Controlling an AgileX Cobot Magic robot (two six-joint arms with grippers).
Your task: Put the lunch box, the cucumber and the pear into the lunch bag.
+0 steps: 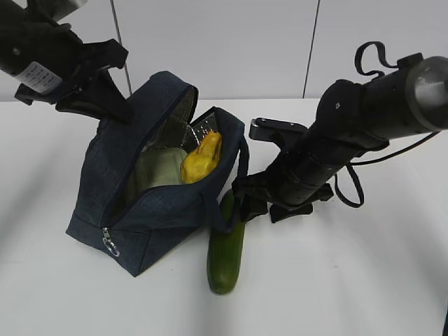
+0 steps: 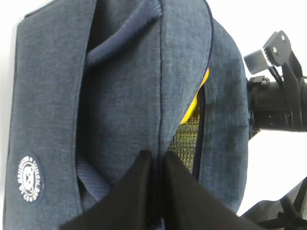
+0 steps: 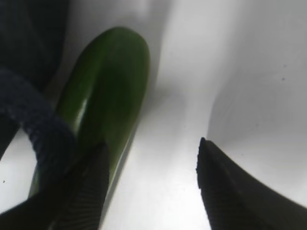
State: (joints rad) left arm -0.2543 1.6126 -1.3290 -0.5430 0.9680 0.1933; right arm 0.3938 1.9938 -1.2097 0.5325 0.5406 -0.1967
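The navy lunch bag (image 1: 150,210) stands open on the white table, tilted toward me. Inside it lie the lunch box (image 1: 159,170), showing its pale green lid, and the yellow pear (image 1: 201,157) against the foil lining (image 2: 184,143). My left gripper (image 1: 117,110) is shut on the bag's upper rim and holds the mouth open; in the left wrist view the left gripper (image 2: 156,160) pinches the fabric seam. The cucumber (image 1: 226,252) lies on the table beside the bag, its far end under a handle loop (image 3: 33,120). My right gripper (image 3: 151,158) is open, one finger (image 3: 91,187) over the cucumber (image 3: 105,91), bare table between the fingertips.
White wall panels rise behind the table (image 1: 350,280). The right arm (image 1: 350,140) with its cables reaches in from the right. The bag's zipper pull (image 1: 110,243) hangs at the near corner.
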